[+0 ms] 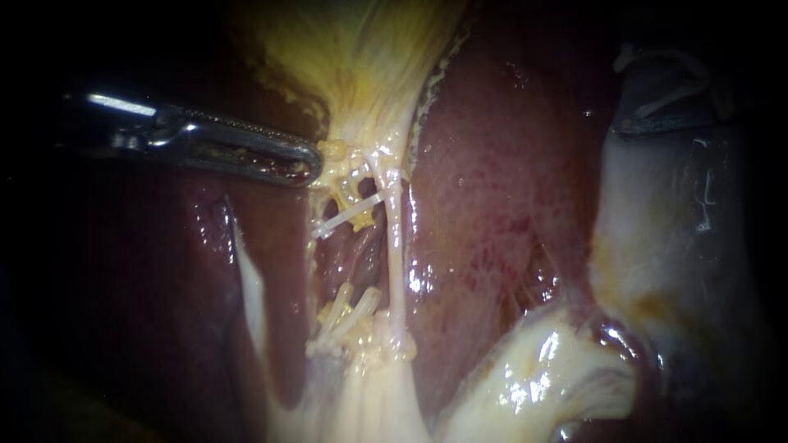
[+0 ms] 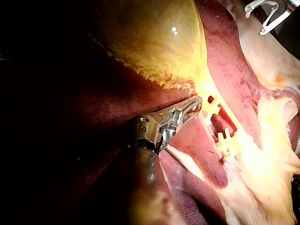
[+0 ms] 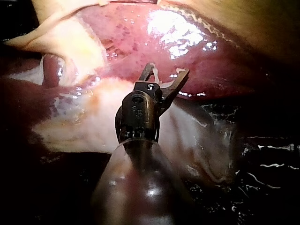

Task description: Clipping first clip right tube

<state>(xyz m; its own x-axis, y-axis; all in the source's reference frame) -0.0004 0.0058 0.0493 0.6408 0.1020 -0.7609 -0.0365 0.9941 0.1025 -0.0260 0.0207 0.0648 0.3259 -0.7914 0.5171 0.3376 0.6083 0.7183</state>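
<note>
Right tube (image 1: 396, 262): a thin pale strand, upright in the endoscope view. It runs from the gallbladder's (image 1: 353, 57) narrow end down to a yellow knot of tissue, with the liver (image 1: 492, 180) just beside it. Bare, no clip on it.

Risks, as judged:
- **Long approach.** The right instrument (image 3: 166, 70) sits well apart from the tube, over pale fat (image 3: 93, 108) at the liver's edge. Its open jaws could snag or score the liver's wet face on the way across.
- **Close neighbours.** A slanted pale bar (image 1: 345, 215) and short pale stubs (image 1: 351, 310) lie just beside the tube; cannot tell what they are. Jaws coming in at a slant could take these in with the tube. They could also catch only part of the tube's width, and a clip would then sit crooked or slip.
- **Tension.** The tube looks taut. A harder pull from the left instrument (image 1: 310, 164) could tear it. A slacker one would let it sag into the gap behind.

Pose:
- **Left instrument.** Shaft in from the left, nearly level. Jaws are closed on the gallbladder at its narrow end, close to the tube's upper end.
- **Right instrument.** Jaws apart, gripping nothing, forked tips pointing toward the liver. Something small and pale shows between them; cannot tell if it is a clip. In the endoscope view it is only a dim shape at upper right.
</note>
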